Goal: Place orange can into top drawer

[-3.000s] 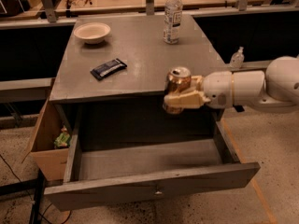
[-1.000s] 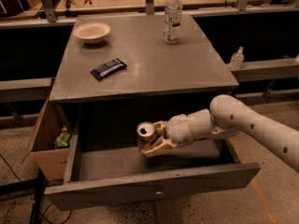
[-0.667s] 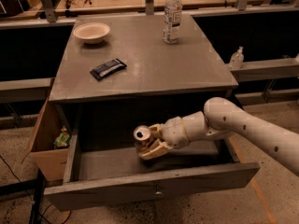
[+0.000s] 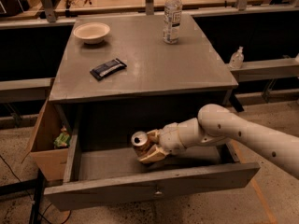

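The top drawer (image 4: 140, 190) is pulled open below the grey cabinet top, its flat front panel with a small knob facing me. My gripper (image 4: 150, 147) reaches in from the right and is opening to let go of the orange can (image 4: 139, 140). The can is tilted, its silver top pointing left toward me, and it is low inside the drawer, left of centre.
On the cabinet top (image 4: 196, 73) stand a beige bowl (image 4: 91, 32), a dark snack packet (image 4: 108, 68) and a clear water bottle (image 4: 172, 16). A brown cardboard box (image 4: 44, 143) with a green item hangs at the cabinet's left side. A small bottle (image 4: 236, 58) stands on the right ledge.
The gripper carried the can from the cabinet's front edge down into the open drawer, then a little further left and lower. The can has tipped more onto its side.
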Motion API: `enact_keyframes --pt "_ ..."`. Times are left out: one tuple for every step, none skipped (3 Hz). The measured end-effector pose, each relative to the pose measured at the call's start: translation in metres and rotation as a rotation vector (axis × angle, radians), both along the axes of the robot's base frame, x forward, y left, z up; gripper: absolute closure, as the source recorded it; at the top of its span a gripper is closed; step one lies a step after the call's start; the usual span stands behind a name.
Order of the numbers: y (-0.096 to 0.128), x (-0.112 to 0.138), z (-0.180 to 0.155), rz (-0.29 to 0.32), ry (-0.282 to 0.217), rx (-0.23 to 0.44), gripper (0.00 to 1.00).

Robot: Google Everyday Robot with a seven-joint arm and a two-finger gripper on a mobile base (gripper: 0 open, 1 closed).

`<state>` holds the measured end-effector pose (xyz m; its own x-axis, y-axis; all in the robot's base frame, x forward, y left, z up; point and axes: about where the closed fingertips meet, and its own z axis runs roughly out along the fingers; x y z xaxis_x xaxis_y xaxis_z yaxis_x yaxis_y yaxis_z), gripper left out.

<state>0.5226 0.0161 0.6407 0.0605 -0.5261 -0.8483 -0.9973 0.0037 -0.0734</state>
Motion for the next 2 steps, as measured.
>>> enact_keyframes --pt "-0.004 0.004 0.000 -0.035 -0.015 -0.014 0.35" --pt "-0.021 0.010 0.012 -0.074 -0.027 -0.014 0.11"
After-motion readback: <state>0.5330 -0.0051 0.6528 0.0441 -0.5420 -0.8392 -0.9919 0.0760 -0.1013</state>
